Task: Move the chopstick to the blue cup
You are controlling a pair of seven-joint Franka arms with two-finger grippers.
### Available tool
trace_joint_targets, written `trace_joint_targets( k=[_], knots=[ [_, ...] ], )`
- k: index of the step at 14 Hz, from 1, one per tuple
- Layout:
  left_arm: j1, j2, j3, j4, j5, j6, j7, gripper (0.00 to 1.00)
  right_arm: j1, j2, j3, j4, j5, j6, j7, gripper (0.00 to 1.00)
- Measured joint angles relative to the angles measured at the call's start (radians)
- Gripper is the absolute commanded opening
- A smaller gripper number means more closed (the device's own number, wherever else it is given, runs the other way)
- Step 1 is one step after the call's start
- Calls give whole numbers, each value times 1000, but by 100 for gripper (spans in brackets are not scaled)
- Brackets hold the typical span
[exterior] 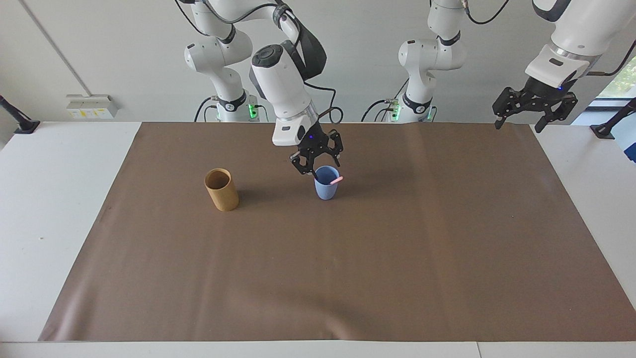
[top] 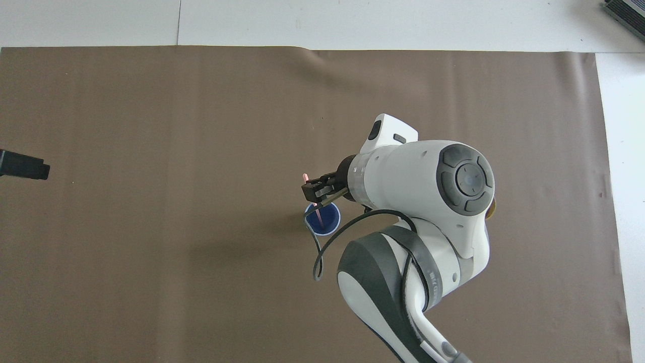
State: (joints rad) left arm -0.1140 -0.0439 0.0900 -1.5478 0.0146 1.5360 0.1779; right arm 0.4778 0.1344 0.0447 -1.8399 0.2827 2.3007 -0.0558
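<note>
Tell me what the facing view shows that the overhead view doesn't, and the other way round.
Only the facing view shows the tan cup, which the right arm hides from overhead, the whole left end effector waiting in the air, and the right end effector with fingers spread above the blue cup. Only the overhead view looks down into the cup. Both show the pink chopstick in the blue cup, leaning on its rim.

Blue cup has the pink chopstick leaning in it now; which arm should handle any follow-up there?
Probably the right. The right gripper hangs open just over the blue cup, where the chopstick leans on the rim. The left gripper waits open, raised over the left arm's end of the table.
</note>
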Motion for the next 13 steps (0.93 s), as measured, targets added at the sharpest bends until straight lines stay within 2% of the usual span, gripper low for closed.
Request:
trace_joint_targets(
  k=[2, 4, 7, 10, 13],
  knots=[
    [2, 0, 0, 0, 0, -2, 0, 100, -10, -4, -15, 23, -71, -4, 51, 100],
    [4, 0, 0, 0, 0, -4, 0, 100, -37, -19, -25, 59, -183, -69, 173, 100],
    [5, 0, 0, 0, 0, -4, 0, 100, -102, -53, -28, 148, -239, -280, 302, 100],
    [5, -1, 0, -5, -2, -6, 8, 100, -202, -72, -32, 251, -239, -480, 311, 100],
    [6, -3, 0, -5, -2, -8, 11, 100, -259, -88, -34, 335, -240, -632, 376, 100]
  ],
)
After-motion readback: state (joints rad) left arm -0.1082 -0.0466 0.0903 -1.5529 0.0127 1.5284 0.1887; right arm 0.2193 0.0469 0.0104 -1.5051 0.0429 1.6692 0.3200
